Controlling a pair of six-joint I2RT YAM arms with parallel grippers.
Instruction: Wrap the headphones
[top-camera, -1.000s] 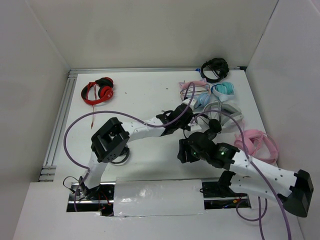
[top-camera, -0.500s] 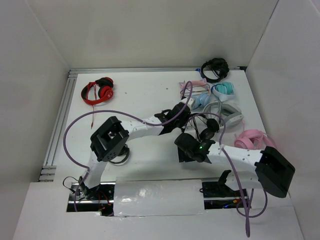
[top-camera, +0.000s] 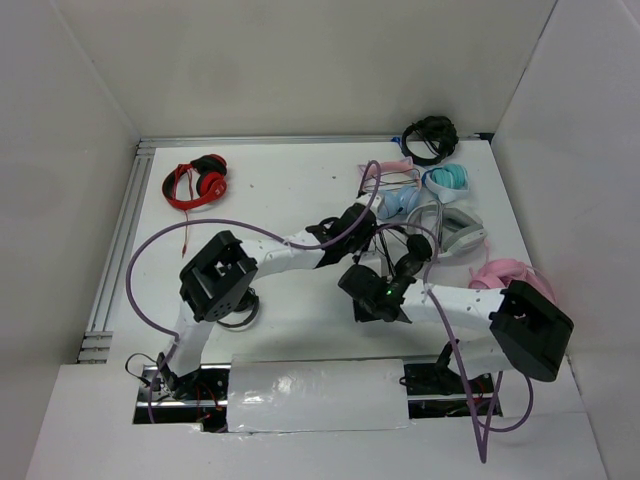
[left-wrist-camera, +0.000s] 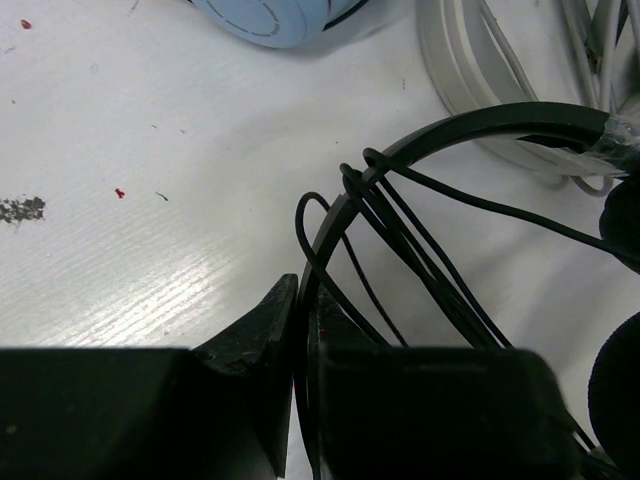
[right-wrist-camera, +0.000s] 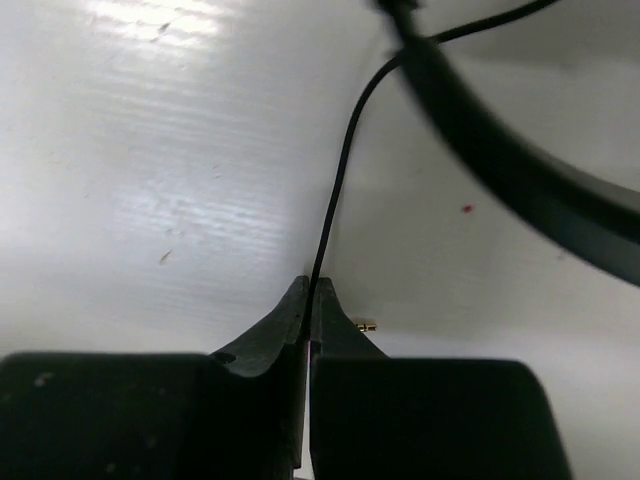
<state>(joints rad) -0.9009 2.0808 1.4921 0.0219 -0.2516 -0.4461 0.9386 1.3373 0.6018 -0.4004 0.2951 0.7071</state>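
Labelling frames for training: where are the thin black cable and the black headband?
thin black cable (right-wrist-camera: 335, 190), right wrist view, middle of the strand.
black headband (left-wrist-camera: 480, 120), left wrist view, top of the arch.

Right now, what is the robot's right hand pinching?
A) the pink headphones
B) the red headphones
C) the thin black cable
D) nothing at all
C: in the right wrist view the thin black cable runs straight down into the shut fingers of the right gripper; the left gripper clamps the headband.
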